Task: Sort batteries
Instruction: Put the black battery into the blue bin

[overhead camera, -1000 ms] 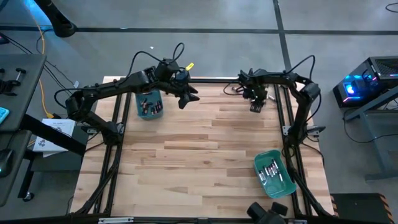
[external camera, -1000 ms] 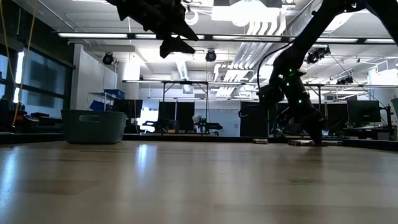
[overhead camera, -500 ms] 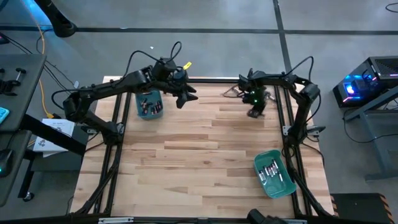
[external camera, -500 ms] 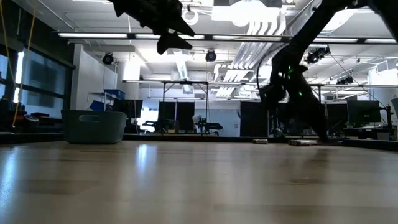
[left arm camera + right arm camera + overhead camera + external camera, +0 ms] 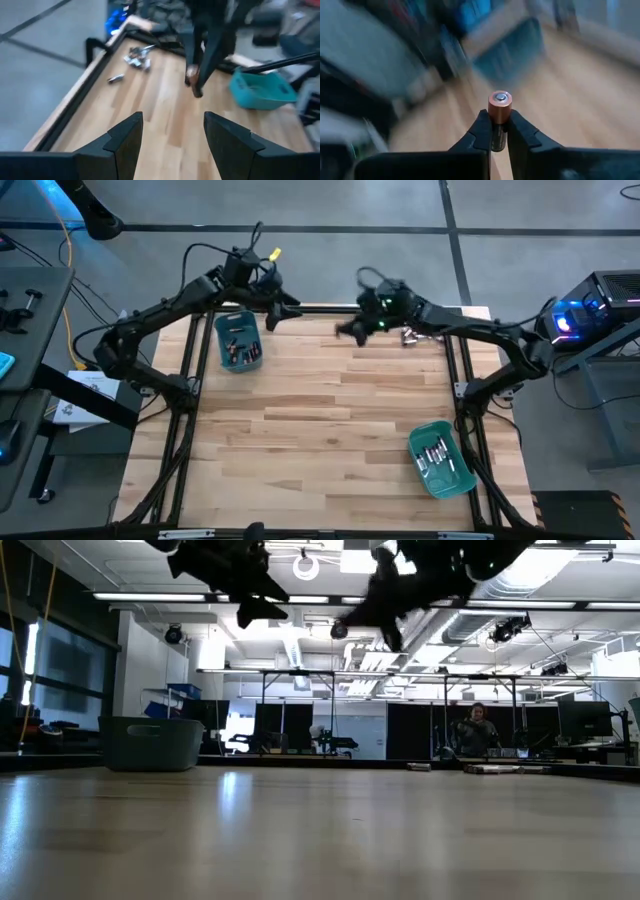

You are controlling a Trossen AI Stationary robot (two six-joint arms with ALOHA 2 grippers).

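A light wooden bench [image 5: 320, 430] carries two teal bins: one [image 5: 238, 340] at the far left, one [image 5: 442, 460] at the near right, both with batteries inside. A small cluster of loose batteries [image 5: 413, 335] lies by the far right edge.

Table [image 5: 320, 420] middle looks open; teal bins [image 5: 238, 340] flank it.

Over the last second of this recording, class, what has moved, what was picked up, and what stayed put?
The right claw shut on a copper-topped battery from the far-edge pile, lifted, and swung toward the table's middle. The open left claw drew back toward the far edge. Both teal bins stayed put.
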